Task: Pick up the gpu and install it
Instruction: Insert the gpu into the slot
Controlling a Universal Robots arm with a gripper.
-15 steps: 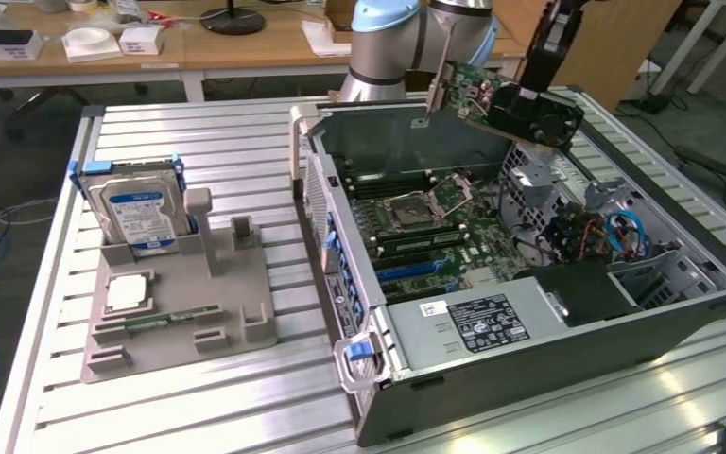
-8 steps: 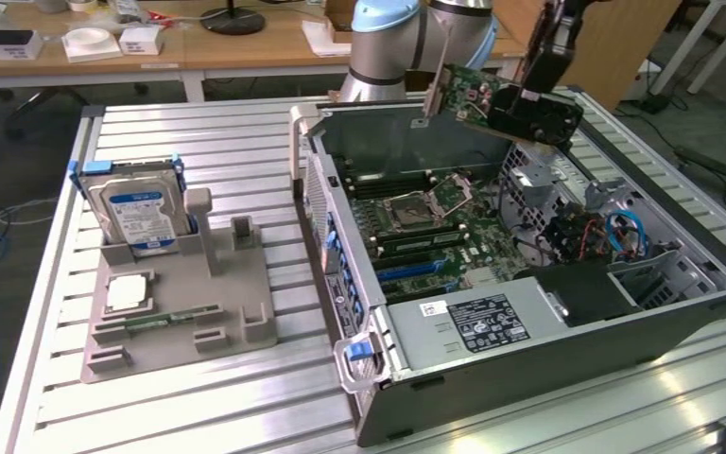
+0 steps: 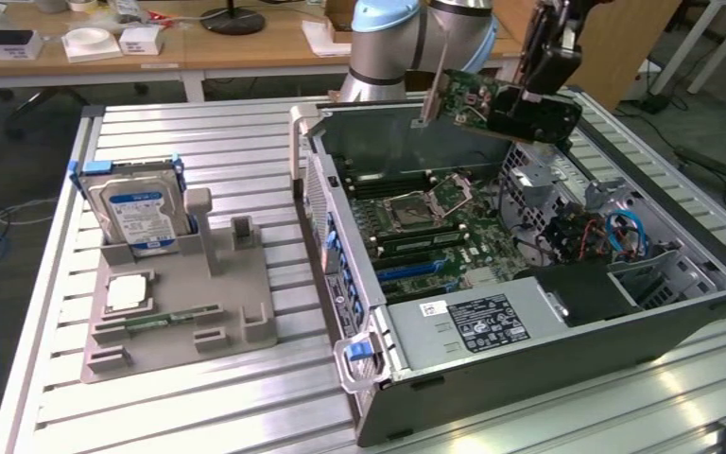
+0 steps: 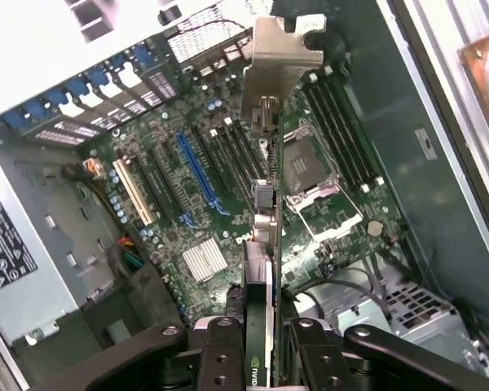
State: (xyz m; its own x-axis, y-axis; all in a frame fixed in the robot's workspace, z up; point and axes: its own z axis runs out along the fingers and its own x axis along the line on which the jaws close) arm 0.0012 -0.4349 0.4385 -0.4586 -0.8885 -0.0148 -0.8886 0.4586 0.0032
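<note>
My gripper (image 3: 514,102) is shut on the gpu (image 3: 471,97), a green circuit-board card with a silver bracket, and holds it in the air above the far end of the open computer case (image 3: 665,312). In the wrist view the gpu (image 4: 261,244) runs edge-on out from between my fingers (image 4: 220,358), its silver bracket (image 4: 281,69) at the far end. Below the card lies the green motherboard (image 4: 187,187) with its blue expansion slot (image 4: 197,175), black slots and the processor socket (image 4: 314,163). The card hangs clear of the board.
A grey fixture (image 3: 181,303) on the slatted metal table (image 3: 186,407) holds a silver hard drive with a blue-white label (image 3: 136,213), a processor (image 3: 128,293) and a narrow green memory stick (image 3: 167,319). The case holds a power supply (image 3: 483,322) and blue cables (image 3: 622,232). Wooden desks stand behind.
</note>
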